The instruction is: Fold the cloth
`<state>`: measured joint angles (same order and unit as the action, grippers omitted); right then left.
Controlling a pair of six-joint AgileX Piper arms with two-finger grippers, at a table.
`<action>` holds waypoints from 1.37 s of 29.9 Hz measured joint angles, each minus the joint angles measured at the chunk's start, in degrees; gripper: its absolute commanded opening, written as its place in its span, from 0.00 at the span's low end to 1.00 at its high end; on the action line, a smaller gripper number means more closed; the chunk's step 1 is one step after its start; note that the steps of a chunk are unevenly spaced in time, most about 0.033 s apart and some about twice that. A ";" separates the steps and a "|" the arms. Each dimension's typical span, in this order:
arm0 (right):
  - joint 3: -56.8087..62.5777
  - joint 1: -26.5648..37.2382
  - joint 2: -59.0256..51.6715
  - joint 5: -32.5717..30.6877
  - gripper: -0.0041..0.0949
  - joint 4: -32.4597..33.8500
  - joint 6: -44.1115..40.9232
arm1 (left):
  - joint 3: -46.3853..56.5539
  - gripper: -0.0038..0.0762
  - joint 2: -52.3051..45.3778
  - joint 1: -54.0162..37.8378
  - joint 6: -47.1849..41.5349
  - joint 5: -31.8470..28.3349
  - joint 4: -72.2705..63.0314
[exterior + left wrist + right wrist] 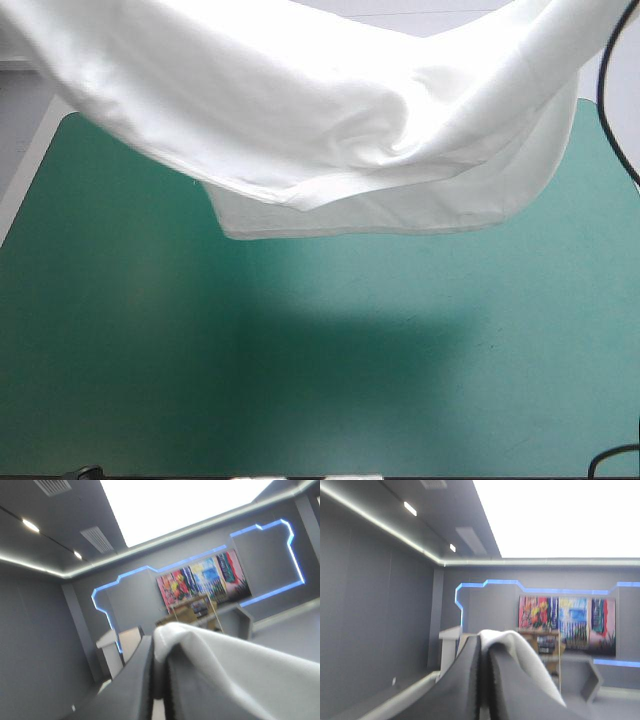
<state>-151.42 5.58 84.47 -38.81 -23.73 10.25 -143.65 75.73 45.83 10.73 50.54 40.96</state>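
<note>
Aloft, one T-shirt (pixel 330 120), two grippers (pixel 159 646) (pixel 485 649)

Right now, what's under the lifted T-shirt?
Under the T-shirt only bare teal-green cover and the shirt's shadow show. The cover's far strip is hidden behind the hanging cloth.

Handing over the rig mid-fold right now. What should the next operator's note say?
Left gripper: shut on the T-shirt, raised high.
Right gripper: shut on the T-shirt too, equally raised.
T-shirt: lifted, sagging in a wide span over the table's far half; its lower hem seems to hang off the cover.
Done: shirt picked up by both grippers.
Left: lay it flat on the cover, then fold; no neat fold shows yet.
</note>
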 measured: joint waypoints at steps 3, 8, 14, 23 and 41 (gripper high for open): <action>-0.27 0.00 -2.48 2.78 0.02 -0.06 1.24 | -5.01 0.07 -0.68 0.00 2.45 -0.14 0.50; -0.52 0.00 -5.31 3.45 0.02 -0.40 1.80 | -8.05 0.07 -1.61 0.00 3.94 3.67 0.77; -0.34 0.00 -5.64 -1.47 0.02 -1.08 1.86 | -7.79 0.07 -0.68 0.00 5.05 12.80 -2.57; 4.90 0.00 -0.86 -12.06 0.02 -6.25 1.86 | 2.11 0.08 3.31 0.00 -0.20 18.91 6.99; 11.08 0.00 33.43 -11.85 0.02 -11.11 8.35 | 24.65 0.07 28.08 -30.54 -9.10 -3.92 -25.41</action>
<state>-140.34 5.58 117.90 -50.67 -34.84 18.59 -119.00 103.80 15.29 1.63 46.62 15.55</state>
